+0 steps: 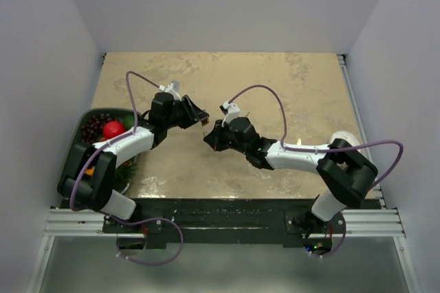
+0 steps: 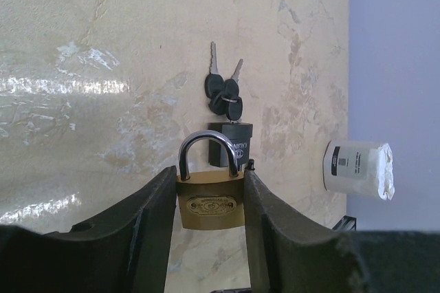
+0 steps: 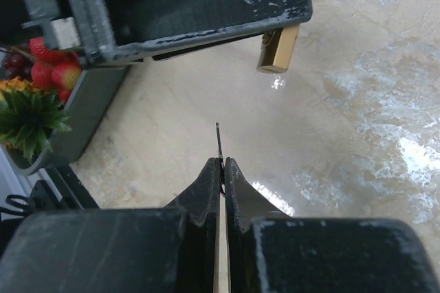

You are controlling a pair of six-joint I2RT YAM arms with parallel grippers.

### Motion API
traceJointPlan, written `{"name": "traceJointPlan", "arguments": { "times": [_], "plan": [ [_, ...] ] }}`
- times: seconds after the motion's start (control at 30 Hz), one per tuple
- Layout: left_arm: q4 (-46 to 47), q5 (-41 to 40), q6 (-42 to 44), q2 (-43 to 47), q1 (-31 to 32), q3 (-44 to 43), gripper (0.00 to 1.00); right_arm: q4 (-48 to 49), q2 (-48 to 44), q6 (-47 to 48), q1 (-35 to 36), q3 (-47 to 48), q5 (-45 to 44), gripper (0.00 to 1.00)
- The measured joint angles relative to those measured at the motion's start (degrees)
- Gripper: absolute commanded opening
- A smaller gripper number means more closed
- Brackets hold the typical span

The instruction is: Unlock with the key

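The brass padlock [image 2: 210,203] is gripped by its sides between the left fingers [image 2: 151,228]. Its steel shackle is closed and points away from that wrist. It is held clear of the counter [image 1: 289,100], above the middle and a little toward the left edge.

Facing it from near the centre, the right fingers [image 3: 199,197] are clenched on the key [image 3: 218,138]. It is seen edge-on as a thin dark blade sticking out of their tips. The blade points toward the padlock's base but stands apart from it.

In the left wrist view, a bunch of black-headed keys [image 2: 223,90] and a small black block [image 2: 230,143] show beyond the shackle; whether they lie on the counter I cannot tell. A white roll [image 2: 357,169] sits by the wall.

At the counter's left edge is a dark bin [image 3: 89,111] with fruit [image 1: 113,128] in it.
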State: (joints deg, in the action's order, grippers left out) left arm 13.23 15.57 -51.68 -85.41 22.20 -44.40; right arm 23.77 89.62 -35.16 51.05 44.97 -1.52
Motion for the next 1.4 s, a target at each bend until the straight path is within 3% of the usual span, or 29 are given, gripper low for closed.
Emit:
{"name": "traceJointPlan", "arguments": {
  "times": [0.23, 1.4],
  "plan": [
    [0.74, 0.37, 0.04, 1.81, -0.39, 0.37, 0.0, 0.2, 4.02, -1.97, -0.11, 2.49, 0.13, 0.0],
    [1.81, 0.5, 0.28, 2.62, -0.39, 0.92, 0.0, 0.26, 4.04, -2.86, -4.37, 4.28, 1.09, 0.0]
  ]
}}
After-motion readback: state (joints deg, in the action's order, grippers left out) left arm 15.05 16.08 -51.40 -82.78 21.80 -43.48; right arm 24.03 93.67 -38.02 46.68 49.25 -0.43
